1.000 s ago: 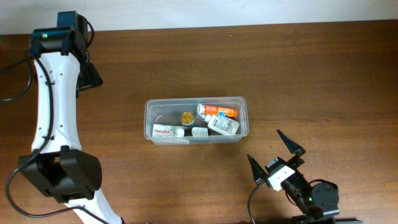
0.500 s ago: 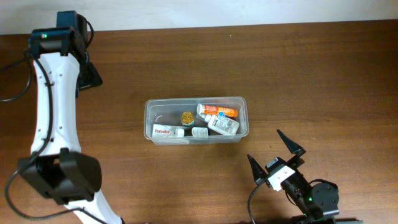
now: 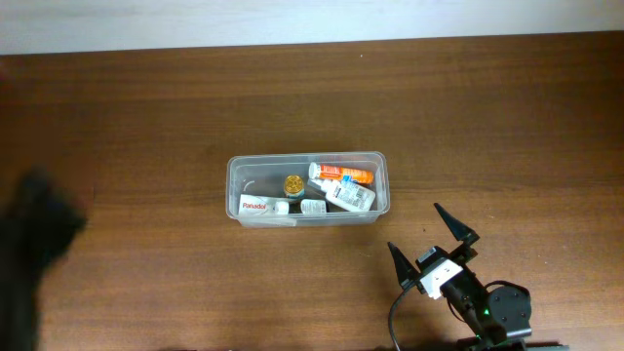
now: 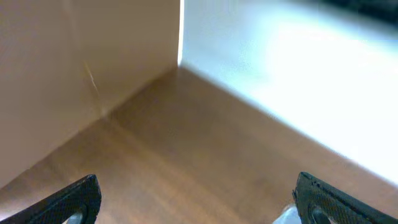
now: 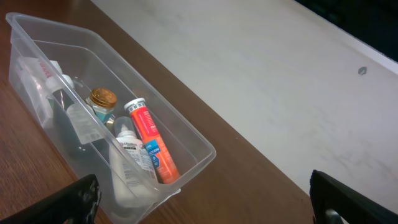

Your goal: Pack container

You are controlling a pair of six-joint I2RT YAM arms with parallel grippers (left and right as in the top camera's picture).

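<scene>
The container (image 3: 255,181) sits near the middle of the counter (image 3: 487,117), long side running left to right. In it lie a Panadol box (image 3: 255,205), a gold-lidded jar (image 3: 292,183), an orange tube (image 3: 343,174) and a white bottle (image 3: 353,196). Being thin clear plastic, it will likely be light even loaded. Its walls should flex under a pinch, and the smooth sides look slippery, so it may skate on the wood if nudged. The rolled rim is probably the stiffest part. A hold over the rim on a short end, or midway along a long wall, seems the safest purchase, with gentle pressure so the wall does not buckle onto the contents. The right tool (image 3: 412,226) rests near the front right of the tub, apart from it, fingers spread wide and gripping nothing. Its wrist view shows the container (image 5: 155,99) cut off at the lower edge. The left tool (image 4: 198,180) is likewise wide apart and empty, facing only bare wood and a pale backdrop. From overhead the left arm is only a dark smear at the left edge. Labels on the smaller bottles are too small to read, and I cannot tell whether a lid exists.
</scene>
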